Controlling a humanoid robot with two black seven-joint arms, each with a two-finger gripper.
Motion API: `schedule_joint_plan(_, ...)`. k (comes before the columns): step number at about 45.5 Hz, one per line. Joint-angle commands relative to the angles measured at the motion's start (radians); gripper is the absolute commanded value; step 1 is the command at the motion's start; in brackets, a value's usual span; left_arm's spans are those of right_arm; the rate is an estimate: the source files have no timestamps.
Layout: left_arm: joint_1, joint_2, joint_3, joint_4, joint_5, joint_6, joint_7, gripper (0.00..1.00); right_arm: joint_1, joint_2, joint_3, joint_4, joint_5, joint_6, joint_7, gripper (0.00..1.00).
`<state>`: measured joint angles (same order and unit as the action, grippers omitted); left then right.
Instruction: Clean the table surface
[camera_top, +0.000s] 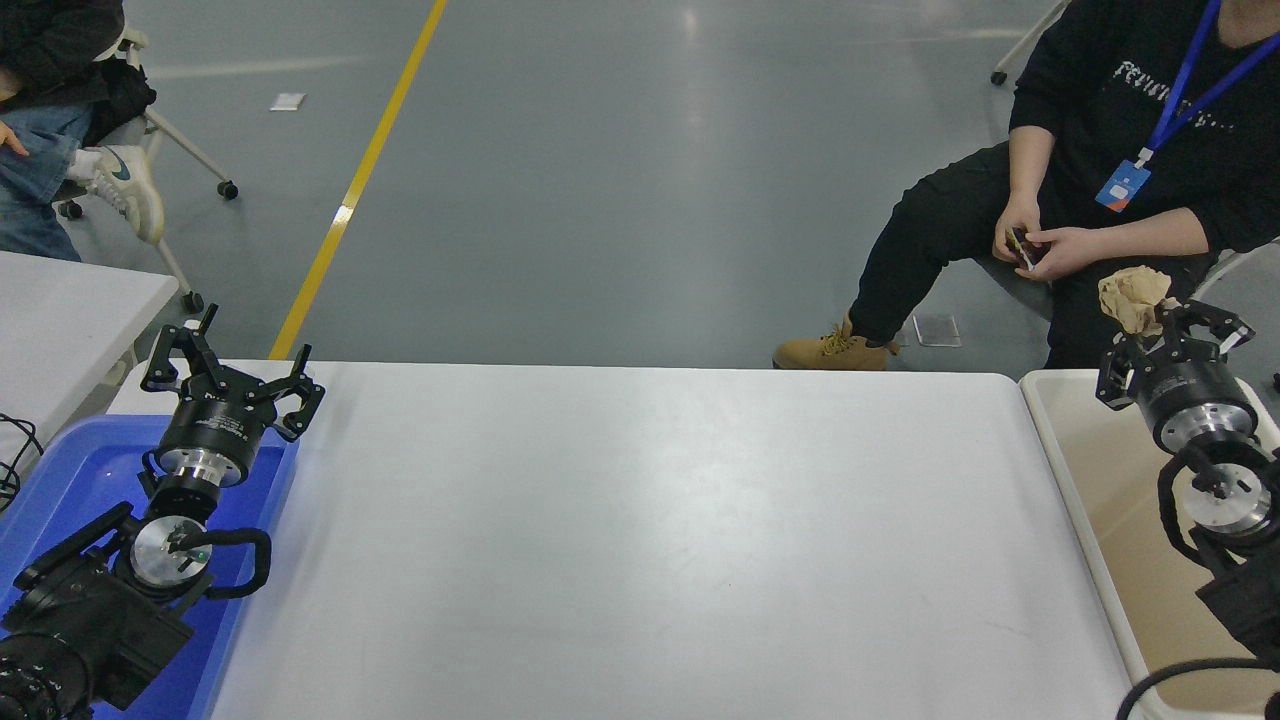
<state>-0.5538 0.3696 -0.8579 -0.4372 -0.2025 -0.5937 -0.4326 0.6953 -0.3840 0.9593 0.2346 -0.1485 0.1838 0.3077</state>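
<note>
Right gripper (1165, 318): mine, clamped on a crumpled brown paper wad (1132, 297), above the far end of the beige bin (1110, 500).
Left gripper (232, 372): fingers spread wide, parked over the blue tray (60, 470).
Counter (640, 540): white top, between tray and bin.

The right gripper (1150, 318) clamps a crumpled brown paper wad (1133, 296) above the beige bin's (1050, 440) far end; the left gripper (232, 368) hangs spread over a blue tray (60, 470).
</note>
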Motion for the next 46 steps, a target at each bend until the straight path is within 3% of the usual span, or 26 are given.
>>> schedule_joint_plan(1, 0.000, 0.000, 0.000, 0.000, 0.000, 0.000, 0.000, 1.00, 0.033, -0.009, -0.296, -0.251, 0.010, -0.067, 0.001, 0.00)
schedule_joint_plan(9, 0.000, 0.000, -0.001, 0.000, 0.000, 0.002, 0.000, 1.00, 0.024, -0.009, -0.430, -0.313, 0.009, -0.082, 0.001, 0.00)
schedule_joint_plan(27, 0.000, 0.000, -0.001, 0.000, 0.000, 0.000, 0.000, 1.00, -0.072, -0.006, -0.961, -0.324, -0.010, -0.285, -0.021, 0.00)
schedule_joint_plan(46, 0.000, 0.000, -0.001, 0.000, 0.000, 0.002, 0.000, 1.00, -0.132, 0.007, -1.286, -0.304, -0.043, -0.273, -0.067, 0.00)
